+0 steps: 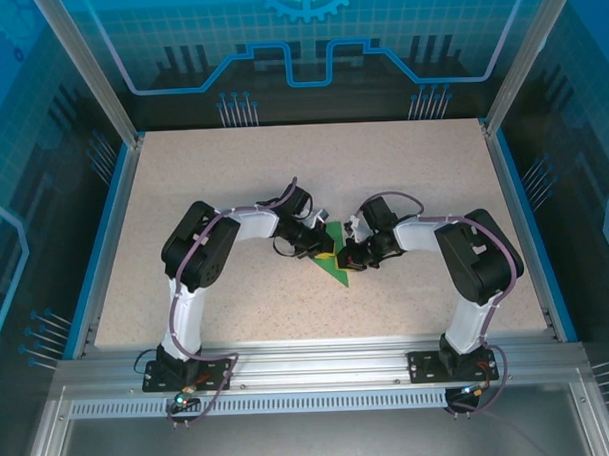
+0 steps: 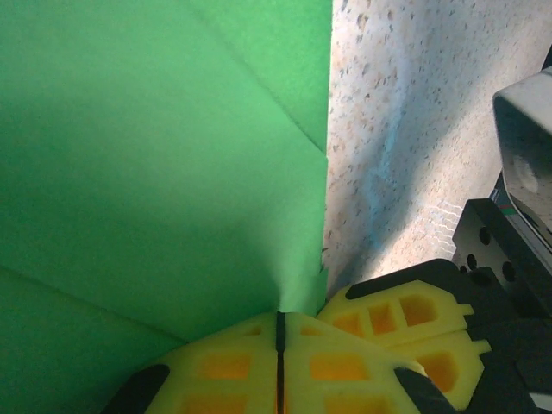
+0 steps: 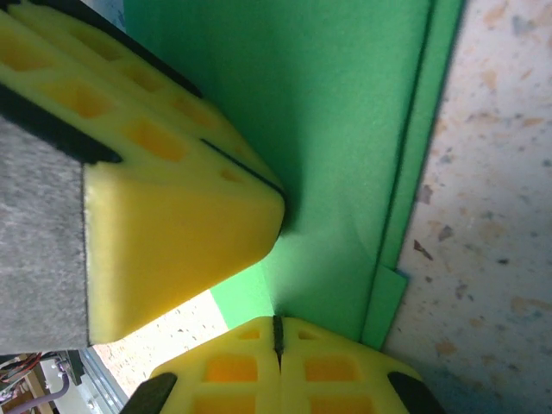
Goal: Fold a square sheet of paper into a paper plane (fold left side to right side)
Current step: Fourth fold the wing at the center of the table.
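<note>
Both arms reached inward over the speckled table [image 1: 233, 190], and their wrists met near its middle. The green paper sheet [image 1: 338, 273] lay flat on the table between the two wrists, and one pointed corner showed toward the near edge. On the left gripper [image 1: 322, 249], the yellow fingers were pressed together. The left wrist view showed only a thin dark seam between them, and the paper's edge ran straight into that seam, so it was pinching the sheet. The right gripper [image 1: 348, 254] was closed the same way, its seam meeting the green edge in the right wrist view, so it was pinching the sheet as well. The two sets of fingertips sat just beside each other, and in the right wrist view the left fingers rested against the green surface. The paper was in layers. Two offset edges ran along the side next to bare table, with a small corner sticking out near the right fingertips. Diagonal creases crossed the surface in the left wrist view.
</note>
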{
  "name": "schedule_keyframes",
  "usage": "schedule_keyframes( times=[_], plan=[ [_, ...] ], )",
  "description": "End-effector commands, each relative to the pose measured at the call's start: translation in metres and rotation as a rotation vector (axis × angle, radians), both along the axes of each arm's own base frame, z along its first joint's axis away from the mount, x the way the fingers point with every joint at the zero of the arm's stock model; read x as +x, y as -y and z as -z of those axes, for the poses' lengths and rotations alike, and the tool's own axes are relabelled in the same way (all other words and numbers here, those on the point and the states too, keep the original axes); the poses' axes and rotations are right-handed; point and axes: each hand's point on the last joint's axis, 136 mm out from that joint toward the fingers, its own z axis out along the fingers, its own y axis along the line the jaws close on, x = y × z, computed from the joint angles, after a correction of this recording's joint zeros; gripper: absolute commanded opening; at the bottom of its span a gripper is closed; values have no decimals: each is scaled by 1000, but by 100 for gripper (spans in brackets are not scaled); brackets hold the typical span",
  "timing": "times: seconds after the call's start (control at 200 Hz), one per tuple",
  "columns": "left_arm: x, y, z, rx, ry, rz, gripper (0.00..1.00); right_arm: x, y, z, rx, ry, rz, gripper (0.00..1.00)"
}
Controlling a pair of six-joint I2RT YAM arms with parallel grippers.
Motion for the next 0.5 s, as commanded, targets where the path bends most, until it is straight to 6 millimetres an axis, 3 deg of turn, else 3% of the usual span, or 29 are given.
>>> schedule_keyframes(
  times=[0.0, 0.22, 0.495],
  plan=[
    [-3, -2, 9, 61, -5, 12, 8, -50, 42, 46, -214, -218, 20, 0],
    [11, -21, 22, 154, 29, -41, 7, -56, 45, 48, -228, -237, 18, 0],
    [33, -37, 21, 151, 51, -95, 8, -56, 43, 48, -222, -234, 24, 0]
  ],
)
